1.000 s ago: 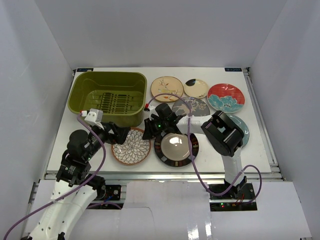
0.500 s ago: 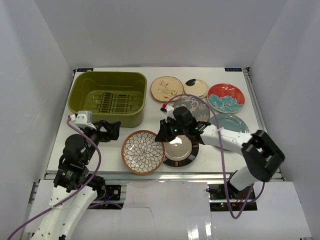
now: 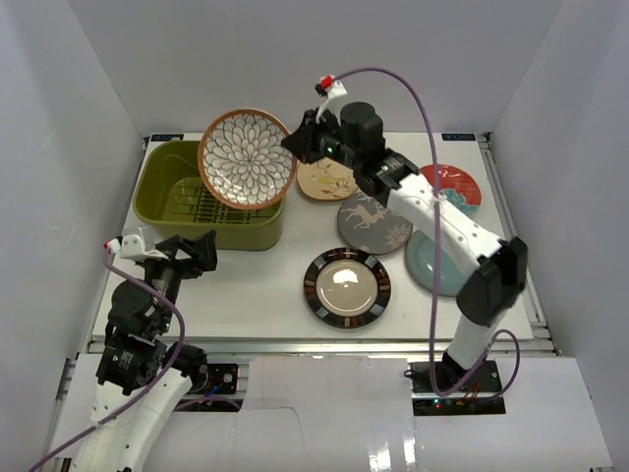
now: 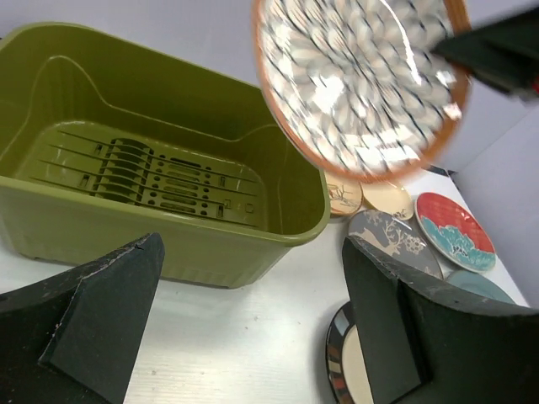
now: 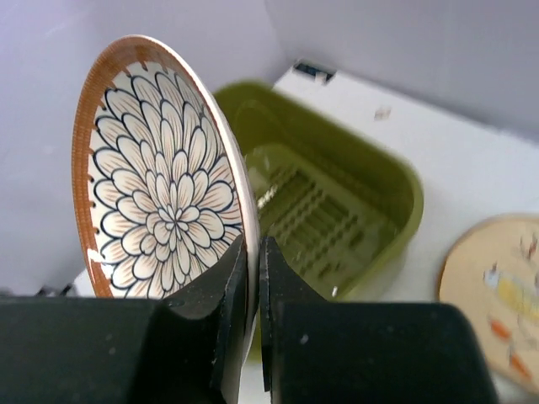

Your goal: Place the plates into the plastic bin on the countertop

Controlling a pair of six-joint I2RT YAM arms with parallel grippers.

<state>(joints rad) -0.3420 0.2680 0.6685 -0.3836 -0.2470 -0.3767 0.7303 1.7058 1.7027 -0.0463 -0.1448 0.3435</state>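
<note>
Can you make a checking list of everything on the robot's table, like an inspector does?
Surface: white countertop, flat.
Job's things: floral plate raised on edge by the right end of the bin; bin empty; other plates lie flat.
Clutter: nothing seen.
Grippers: right gripper shut on the floral plate's rim; left gripper open, holding nothing.
Cables: purple cable loops along each arm.
Surroundings: white walls.

**Arm hardware, quick look**

Both arms have white links and black joint housings. A purple cable [image 3: 383,70] runs along the right arm [image 3: 442,221], and another follows the left arm [image 3: 128,315]. The left gripper fingers [image 4: 101,328] are black, wedge-shaped, with scuffed edges. Green LED [image 3: 332,147] by the right wrist.
</note>
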